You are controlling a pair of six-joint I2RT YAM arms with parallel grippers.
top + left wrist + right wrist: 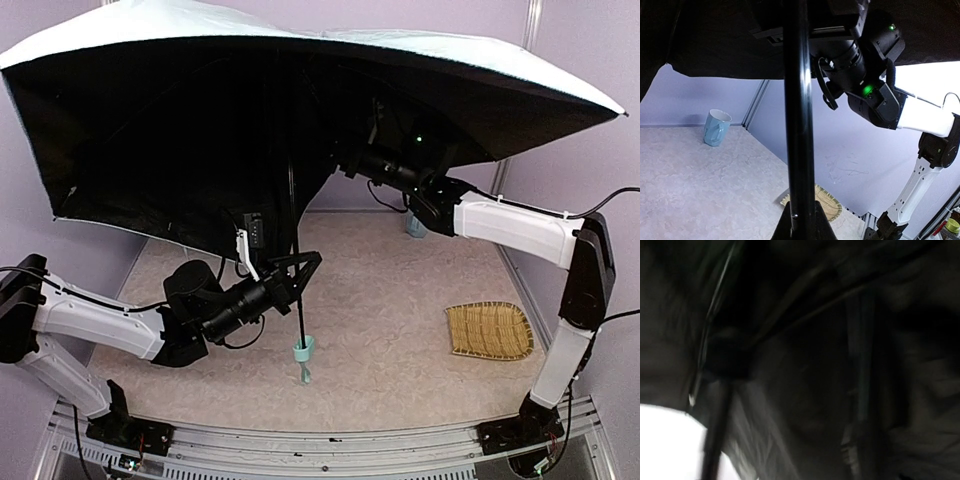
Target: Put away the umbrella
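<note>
The umbrella (pixel 200 130) stands open over the table, pale mint outside with a black lining. Its thin black shaft (pixel 297 310) hangs straight down to the small mint handle (pixel 303 351), which is just above the table. My left gripper (pixel 301 268) is shut on the shaft above the handle. In the left wrist view the shaft (pixel 799 100) runs up between the two fingers (pixel 782 227). My right arm (pixel 510 225) reaches up under the canopy, and its gripper is lost in the dark lining. The right wrist view shows black fabric, ribs and the blurred shaft (pixel 715 440).
A woven yellow straw mat (pixel 488 330) lies at the right of the table; it also shows in the left wrist view (pixel 827 202). A pale blue mug (pixel 716 127) stands by the back wall, partly hidden behind the right arm in the top view (pixel 415 226). Purple walls enclose the table.
</note>
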